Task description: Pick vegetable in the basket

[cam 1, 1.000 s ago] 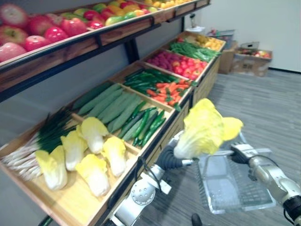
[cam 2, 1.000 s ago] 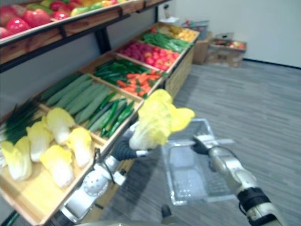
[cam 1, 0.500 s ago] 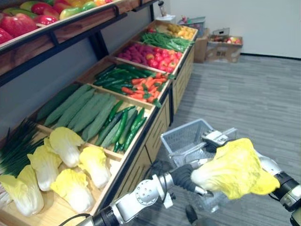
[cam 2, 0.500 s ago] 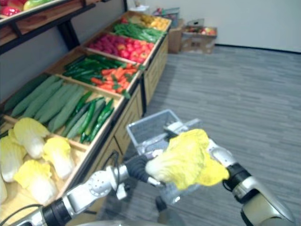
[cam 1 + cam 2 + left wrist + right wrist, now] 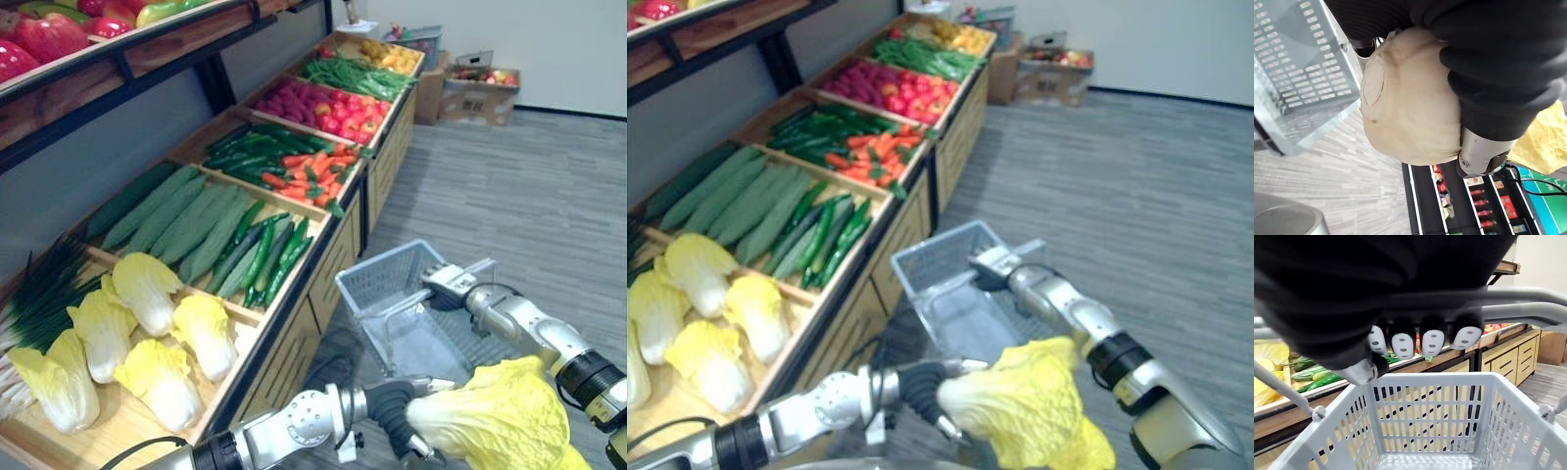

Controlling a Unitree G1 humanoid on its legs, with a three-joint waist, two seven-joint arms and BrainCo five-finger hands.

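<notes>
left hand (image 5: pixel 389 427) clenches the cabbage (image 5: pixel 492 423) by its base, right hand (image 5: pixel 447 286) grasps the basket (image 5: pixel 377 292) handle; centre the cabbage over the basket before you release.

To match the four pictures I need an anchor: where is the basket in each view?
Left eye view: basket right of centre, handle in the right hand.
Right eye view: centre, by that hand.
Left wrist view: behind the cabbage.
Right wrist view: past the hand's fingers.
Shared landmark: the gripped handle.
</notes>
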